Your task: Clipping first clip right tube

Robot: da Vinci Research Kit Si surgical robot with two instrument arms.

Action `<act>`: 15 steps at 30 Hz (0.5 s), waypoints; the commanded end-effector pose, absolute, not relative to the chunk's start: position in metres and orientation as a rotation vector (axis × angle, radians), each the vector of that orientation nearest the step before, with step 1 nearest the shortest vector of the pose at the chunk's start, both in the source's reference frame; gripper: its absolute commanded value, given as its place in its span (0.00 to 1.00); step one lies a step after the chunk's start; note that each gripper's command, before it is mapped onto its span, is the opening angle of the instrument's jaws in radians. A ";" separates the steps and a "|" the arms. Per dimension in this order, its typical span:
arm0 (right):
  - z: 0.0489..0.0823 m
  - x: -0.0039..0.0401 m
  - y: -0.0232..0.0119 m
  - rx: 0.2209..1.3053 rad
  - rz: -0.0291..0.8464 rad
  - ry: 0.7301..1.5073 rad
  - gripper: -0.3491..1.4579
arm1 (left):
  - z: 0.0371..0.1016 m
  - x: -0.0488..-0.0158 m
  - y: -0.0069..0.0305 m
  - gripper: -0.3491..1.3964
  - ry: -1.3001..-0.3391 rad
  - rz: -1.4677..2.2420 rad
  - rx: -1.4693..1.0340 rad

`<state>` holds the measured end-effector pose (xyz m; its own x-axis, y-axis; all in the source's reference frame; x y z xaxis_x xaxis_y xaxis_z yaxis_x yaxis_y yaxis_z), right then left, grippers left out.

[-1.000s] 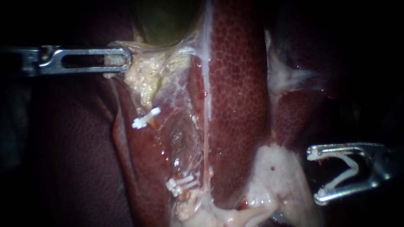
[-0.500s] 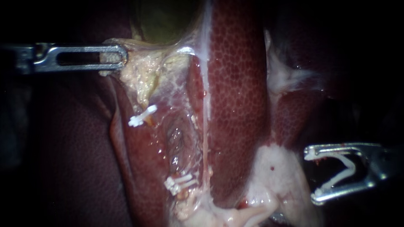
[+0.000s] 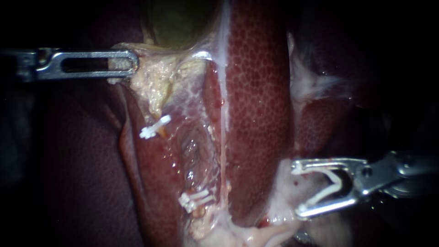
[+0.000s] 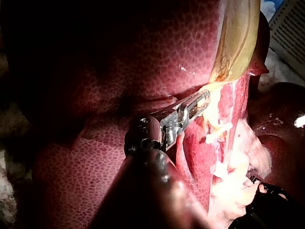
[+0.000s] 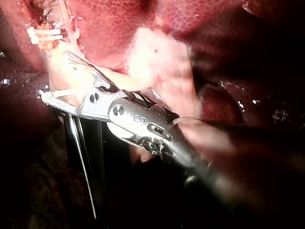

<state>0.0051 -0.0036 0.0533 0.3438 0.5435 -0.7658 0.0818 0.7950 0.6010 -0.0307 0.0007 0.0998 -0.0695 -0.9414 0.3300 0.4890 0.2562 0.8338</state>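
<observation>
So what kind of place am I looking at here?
Probably a surgical bench setup seen through an endoscope: a mottled liver beside a gallbladder, white clips on the tissue, and my right instrument gripping an open clip in its jaws.

Pale tissue (image 3: 280, 185) apparently lies close around the right instrument (image 3: 297, 189).

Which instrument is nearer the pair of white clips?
Right. The right instrument, holding an open clip, sits off to the side of the paired clips; the left instrument grips pale tissue farther off, up near the gallbladder.
</observation>
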 end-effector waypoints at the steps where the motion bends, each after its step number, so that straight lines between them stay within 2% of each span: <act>1: 0.0542 0.0056 -0.0039 0.622 0.332 1.197 0.52 | 0.0999 -0.0307 0.0007 0.00 -1.072 -1.279 0.549; 15: 0.0640 0.0108 -0.0066 0.659 0.381 1.179 0.52 | 0.0999 -0.0307 0.0006 0.00 -1.072 -1.279 0.548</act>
